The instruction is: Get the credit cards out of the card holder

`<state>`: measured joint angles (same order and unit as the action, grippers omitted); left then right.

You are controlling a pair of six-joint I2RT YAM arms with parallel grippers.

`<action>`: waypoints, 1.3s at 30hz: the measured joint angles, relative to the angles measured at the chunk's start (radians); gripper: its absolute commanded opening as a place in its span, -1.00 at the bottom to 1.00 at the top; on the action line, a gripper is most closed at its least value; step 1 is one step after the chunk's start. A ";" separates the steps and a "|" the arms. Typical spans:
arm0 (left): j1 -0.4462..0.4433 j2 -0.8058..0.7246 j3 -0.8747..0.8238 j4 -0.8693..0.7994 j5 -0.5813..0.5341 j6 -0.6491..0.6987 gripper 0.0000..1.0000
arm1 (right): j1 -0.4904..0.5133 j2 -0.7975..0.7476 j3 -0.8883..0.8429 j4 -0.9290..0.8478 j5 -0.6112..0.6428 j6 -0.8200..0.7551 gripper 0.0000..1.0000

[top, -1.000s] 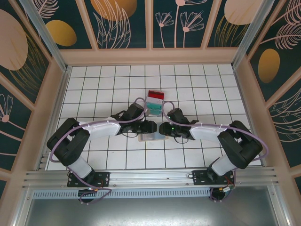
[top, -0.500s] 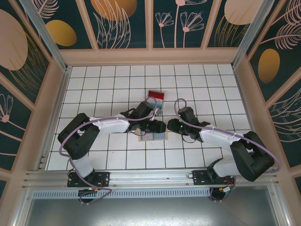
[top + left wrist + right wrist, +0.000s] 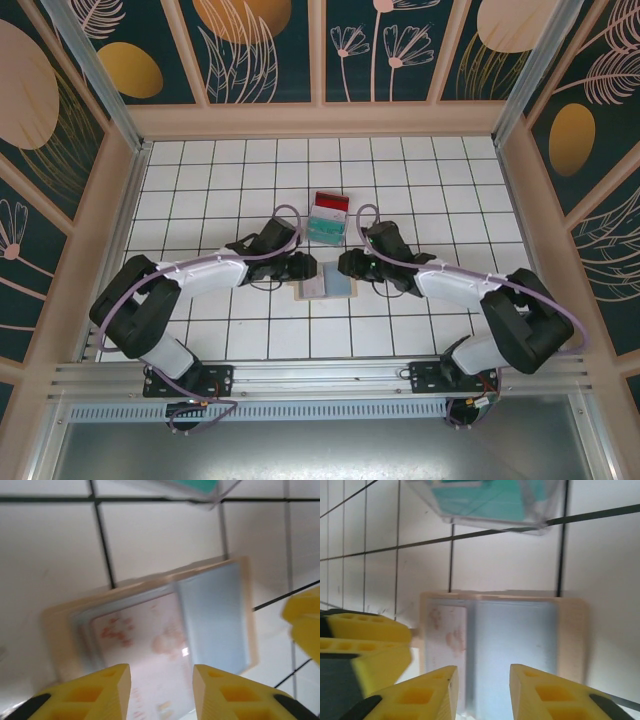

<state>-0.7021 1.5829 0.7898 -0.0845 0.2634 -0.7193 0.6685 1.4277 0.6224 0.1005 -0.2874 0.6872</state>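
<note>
Card holder: we see the card holder lying open and flat on the white tiled floor, between the two arms, its grey-blue panels facing up
Whitish card: a whitish card with faint pink marks sits on the holder's panel on the left arm's side; the blur keeps us from telling whether it is tucked into a pocket or merely lying on top
Left gripper: the left gripper has its yellow fingers spread apart with nothing between them; it hangs just over the holder's edge, the whitish card straight ahead of the gap
Right gripper: the right gripper is only part open and empty, poised at the opposite edge of the holder, above the bare grey-blue panel
Contact: we cannot tell whether either set of fingertips touches the leather
Teal card: a teal card stands in a clear plastic box just beyond the holder, apart from it
Red card: a red card lies right behind the teal one, farther from the arms
</note>
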 measured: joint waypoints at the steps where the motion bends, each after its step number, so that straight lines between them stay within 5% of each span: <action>1: 0.000 0.000 -0.011 -0.002 0.001 0.000 -0.33 | 0.008 0.016 0.009 0.006 -0.011 0.000 -0.35; 19: -0.001 0.039 -0.024 0.022 0.017 -0.004 -0.33 | 0.051 0.146 0.041 0.031 -0.081 0.000 -0.37; 39: -0.001 0.049 -0.025 0.044 0.042 -0.011 -0.32 | 0.051 0.212 0.047 0.050 -0.127 0.008 -0.64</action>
<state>-0.7029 1.6321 0.7647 -0.0402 0.3058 -0.7300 0.7200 1.6398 0.6693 0.1509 -0.4145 0.6956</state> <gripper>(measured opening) 0.339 0.184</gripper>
